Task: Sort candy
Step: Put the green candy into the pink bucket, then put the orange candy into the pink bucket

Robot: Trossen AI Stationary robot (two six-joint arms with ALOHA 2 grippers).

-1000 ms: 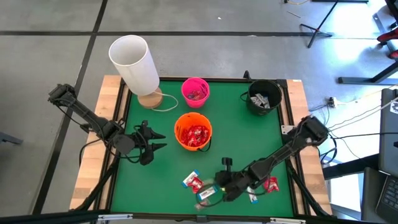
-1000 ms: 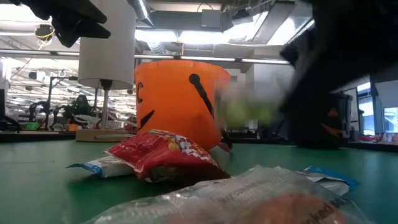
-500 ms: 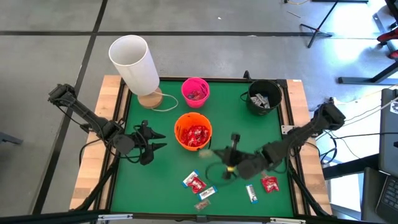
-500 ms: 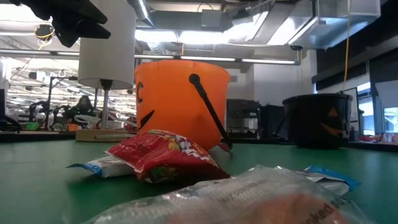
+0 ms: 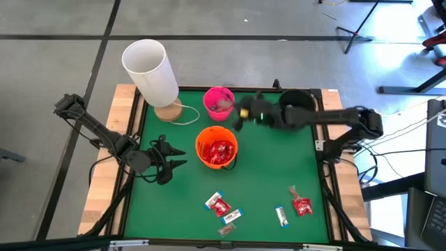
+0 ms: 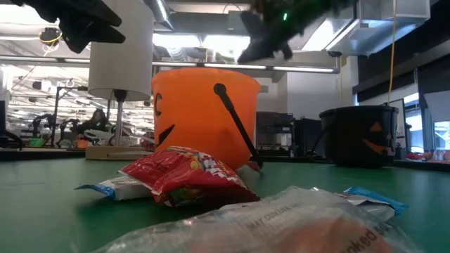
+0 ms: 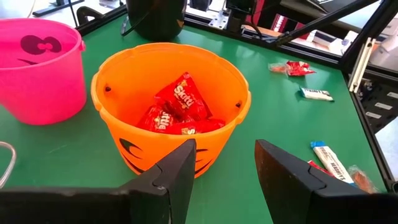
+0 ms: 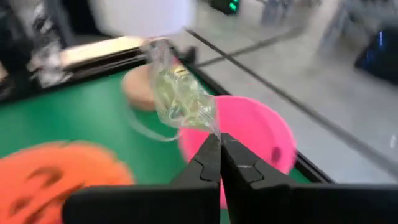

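- Currently the right gripper (image 8: 219, 144) has its fingers clamped on a clear crinkled candy wrapper (image 8: 180, 99), carried aloft near the round pink plastic bucket (image 5: 219, 102) at the desk's far edge, presumably for release there.
- Left gripper (image 7: 222, 163): fingers apart, empty, waiting beside the orange plastic bucket (image 7: 168, 112).
- Unsorted wrapped candies (image 5: 221, 206) lie along the near edge.

In the high view the right gripper (image 5: 245, 113) is a motion smear beside the pink bucket (image 5: 219, 102), so its fingers and what they pinch cannot be made out there. The right wrist view is blurred too: the clear-wrapped candy (image 8: 180, 96) shows no readable print. In the low view a wrapper (image 6: 281, 225) nearest the camera is out of focus and cut by the bottom edge. The black bucket's (image 5: 297, 107) contents are too small to identify.
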